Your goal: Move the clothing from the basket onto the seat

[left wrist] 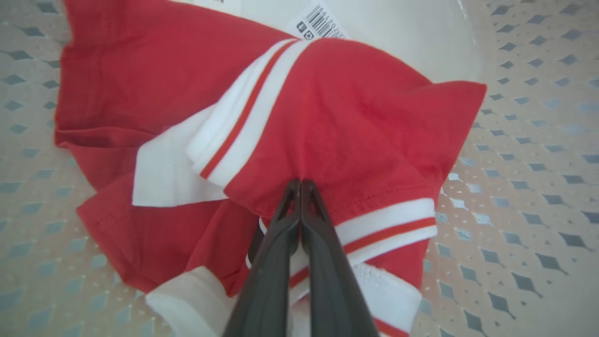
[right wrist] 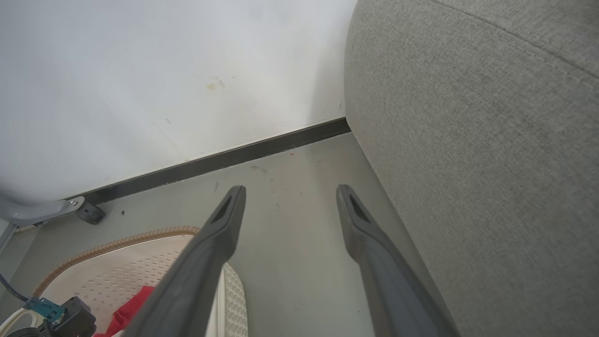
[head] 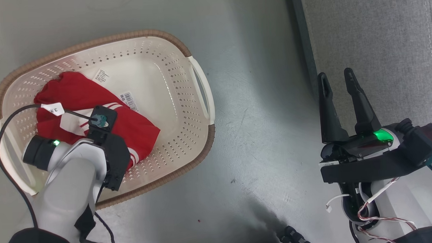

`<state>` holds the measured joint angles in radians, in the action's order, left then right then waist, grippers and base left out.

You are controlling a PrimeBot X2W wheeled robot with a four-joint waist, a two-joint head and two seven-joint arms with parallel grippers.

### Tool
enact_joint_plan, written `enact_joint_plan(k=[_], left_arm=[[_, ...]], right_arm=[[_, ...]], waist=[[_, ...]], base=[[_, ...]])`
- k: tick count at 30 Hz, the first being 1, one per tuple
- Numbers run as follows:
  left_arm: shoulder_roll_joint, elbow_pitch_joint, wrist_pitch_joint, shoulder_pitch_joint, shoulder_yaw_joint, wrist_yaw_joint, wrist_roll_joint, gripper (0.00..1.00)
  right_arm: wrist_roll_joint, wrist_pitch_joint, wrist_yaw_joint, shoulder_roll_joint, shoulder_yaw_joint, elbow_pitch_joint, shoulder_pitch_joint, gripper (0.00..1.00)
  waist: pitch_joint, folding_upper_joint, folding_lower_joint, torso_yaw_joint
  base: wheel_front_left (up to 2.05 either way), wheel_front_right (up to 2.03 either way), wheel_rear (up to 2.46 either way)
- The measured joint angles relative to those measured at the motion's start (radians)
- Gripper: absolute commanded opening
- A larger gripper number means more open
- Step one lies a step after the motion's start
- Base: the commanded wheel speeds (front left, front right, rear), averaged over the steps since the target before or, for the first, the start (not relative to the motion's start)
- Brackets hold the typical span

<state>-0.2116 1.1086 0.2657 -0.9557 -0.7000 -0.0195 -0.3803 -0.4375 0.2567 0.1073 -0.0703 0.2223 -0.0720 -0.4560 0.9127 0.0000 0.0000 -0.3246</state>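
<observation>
- Grey seat (head: 378, 29) fills the head view's right; the right wrist view adds a white wall (right wrist: 140, 70) behind.
- Cream basket (head: 187, 111) sits on the floor (head: 259, 134), left of the seat.
- Red-and-white clothing (head: 78, 94) lies in the basket.
- Left hand (left wrist: 299, 183), close in its wrist view, pinches a red fold.
- Right hand (head: 335, 73) hangs released beside the seat.
- Barcode sticker (head: 129, 99) beside the clothing; digits unreadable.

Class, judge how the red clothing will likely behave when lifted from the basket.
Probably floppy: the clothing lies creased and folded in the basket. Pinched at one spot by the left gripper, it would likely dangle. It looks thin, so probably light.
</observation>
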Motion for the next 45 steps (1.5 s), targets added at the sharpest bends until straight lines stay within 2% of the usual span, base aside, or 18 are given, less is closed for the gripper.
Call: enact_joint_plan(k=[11,21,22,24,34,45], left_arm=[[0.045,-0.023,-0.093,-0.007,0.013,-0.043,-0.036,0.0],[0.064,-0.029,-0.165,-0.003,0.021,-0.062,-0.051,0.0],[0.066,-0.029,-0.173,-0.002,0.021,-0.068,-0.052,0.06],[0.074,-0.029,-0.181,0.001,0.022,-0.07,-0.059,1.0],[0.101,-0.025,-0.253,0.031,0.023,-0.087,-0.068,1.0],[0.132,-0.044,-0.356,0.092,0.044,-0.096,-0.123,1.0]], right_arm=[[0.007,0.0,0.007,0.003,-0.022,-0.019,-0.005,1.0],[0.007,0.0,0.009,0.004,-0.039,-0.04,-0.007,1.0],[0.007,0.0,0.009,0.004,-0.043,-0.043,-0.007,1.0],[0.007,0.0,0.011,0.004,-0.05,-0.05,-0.008,1.0],[0.016,0.0,0.013,-0.016,-0.077,-0.083,-0.01,1.0],[0.016,0.0,0.016,-0.068,-0.104,-0.125,-0.003,1.0]], waist=[[-0.041,0.0,0.0,0.018],[-0.099,0.0,-0.0001,0.032],[-0.108,0.0,0.0,0.033],[-0.125,0.0,0.0,0.037],[-0.226,0.0,0.0,0.06],[-0.369,0.0,0.0,0.105]], base=[[0.0,0.0,0.0],[0.0,0.0,0.0],[0.0,0.0,0.0],[0.0,0.0,0.0],[0.0,0.0,0.0],[0.0,0.0,0.0]])
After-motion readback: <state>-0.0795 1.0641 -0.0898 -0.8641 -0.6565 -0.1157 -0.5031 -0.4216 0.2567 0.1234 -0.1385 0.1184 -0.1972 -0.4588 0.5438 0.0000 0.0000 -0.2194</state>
